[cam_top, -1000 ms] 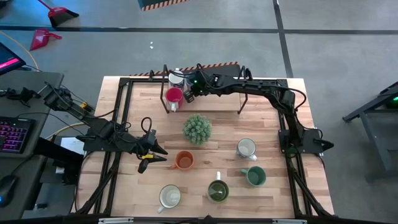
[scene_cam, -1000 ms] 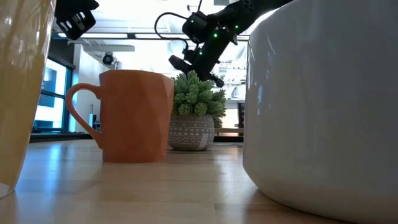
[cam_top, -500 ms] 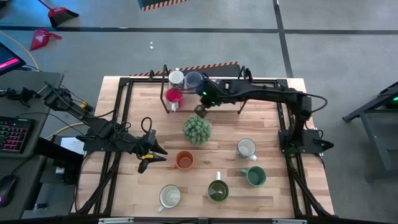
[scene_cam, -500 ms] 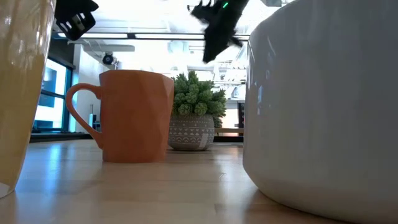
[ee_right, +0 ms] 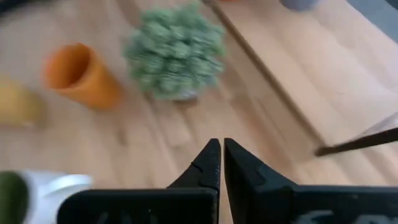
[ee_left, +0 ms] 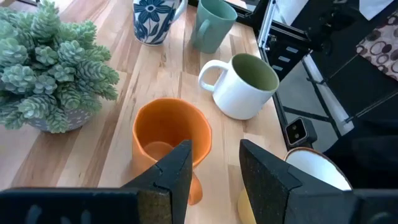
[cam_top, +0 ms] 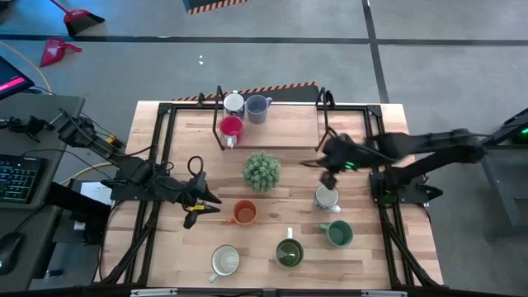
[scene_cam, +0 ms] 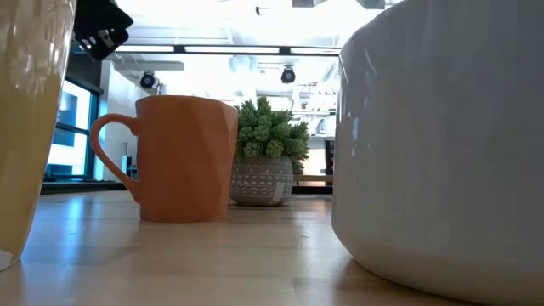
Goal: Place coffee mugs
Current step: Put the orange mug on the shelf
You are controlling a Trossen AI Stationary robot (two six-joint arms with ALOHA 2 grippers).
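orange mug [ee_left: 171, 134], blue-flowered mug [ee_left: 153, 18], perhaps yellow mug [ee_right: 17, 106]

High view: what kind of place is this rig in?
Likely a robotics lab or workshop: a wooden table in a black frame on bare grey concrete floor, a keyboard at a desk beside it, hazard-striped tape on the floor.

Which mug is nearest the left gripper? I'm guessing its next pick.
The orange mug, just ahead of the open left gripper; every other mug stands farther off.

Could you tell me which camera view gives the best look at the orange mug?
The left wrist view: the orange mug is near the middle, open top showing. The low view shows its side and handle; the high view shows it small; the right wrist view blurs it.
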